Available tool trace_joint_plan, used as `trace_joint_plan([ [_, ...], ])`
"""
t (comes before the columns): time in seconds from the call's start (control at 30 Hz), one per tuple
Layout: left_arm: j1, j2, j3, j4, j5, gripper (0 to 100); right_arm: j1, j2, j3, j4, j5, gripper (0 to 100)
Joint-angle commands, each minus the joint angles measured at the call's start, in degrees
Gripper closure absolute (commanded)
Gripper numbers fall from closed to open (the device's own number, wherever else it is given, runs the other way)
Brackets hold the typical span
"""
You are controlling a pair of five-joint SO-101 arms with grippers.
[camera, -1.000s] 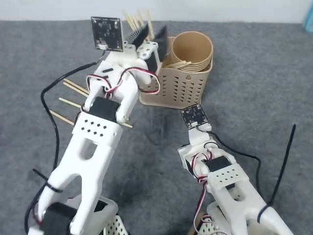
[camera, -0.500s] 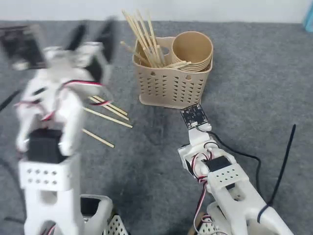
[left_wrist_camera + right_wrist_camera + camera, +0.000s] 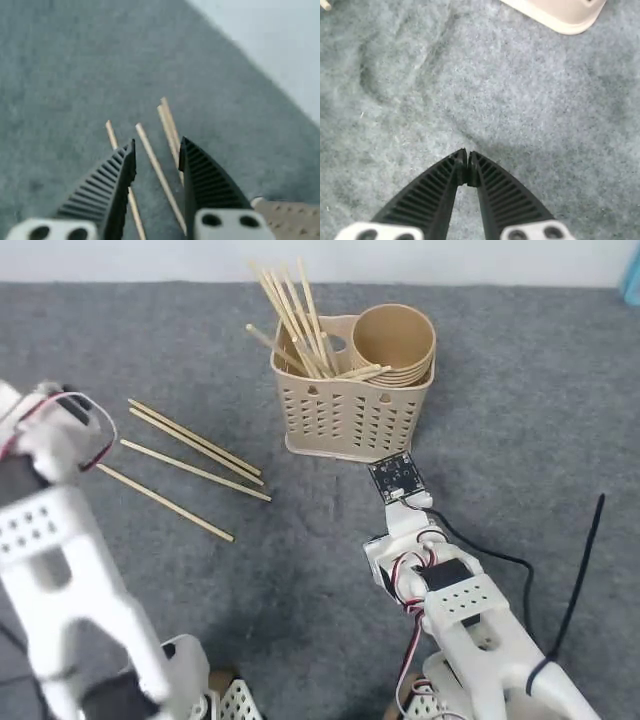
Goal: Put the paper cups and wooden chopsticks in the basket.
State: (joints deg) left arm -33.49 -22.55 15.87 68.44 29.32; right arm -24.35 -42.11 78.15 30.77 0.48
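Since the basket (image 3: 350, 420) stands by the far edge of the table (image 3: 560, 440), both arms can likely get to it. Seen from high up, the paper cups (image 3: 393, 340) sit stacked inside it, and a bunch of chopsticks (image 3: 295, 315) leans up beside them. Four loose chopsticks (image 3: 195, 471) lie flat on the table toward its left edge, well apart from the basket, so the job is not done. The left arm (image 3: 50, 530) is on that side.

From the left wrist, the left gripper (image 3: 157, 145) hangs over the loose sticks with its jaws part open and nothing in them. I think it is ready to pick one up.

From the right wrist, the right gripper (image 3: 467, 157) is closed tight on nothing. It points down at bare table near the basket, likely waiting out of the way.
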Motion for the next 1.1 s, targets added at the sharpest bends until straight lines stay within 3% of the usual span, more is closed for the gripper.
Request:
trace_joint_plan([
  [0.0,-1.7,9.4,-1.3,-0.7,1.7,87,0.4,-0.4,-0.5,-1.3,0.6,99.1],
  [0.23,-4.9,23.6,-1.3,-7.9,3.0,87,0.4,-0.4,-0.5,-1.5,0.6,99.1],
  [0.6,-5.7,34.5,-1.9,-18.1,3.2,87,0.4,-0.4,-0.5,-1.5,0.6,99.1],
  [1.07,-5.1,49.4,-16.1,-18.4,3.3,87,0.3,-0.4,-0.5,-1.4,0.7,99.1],
])
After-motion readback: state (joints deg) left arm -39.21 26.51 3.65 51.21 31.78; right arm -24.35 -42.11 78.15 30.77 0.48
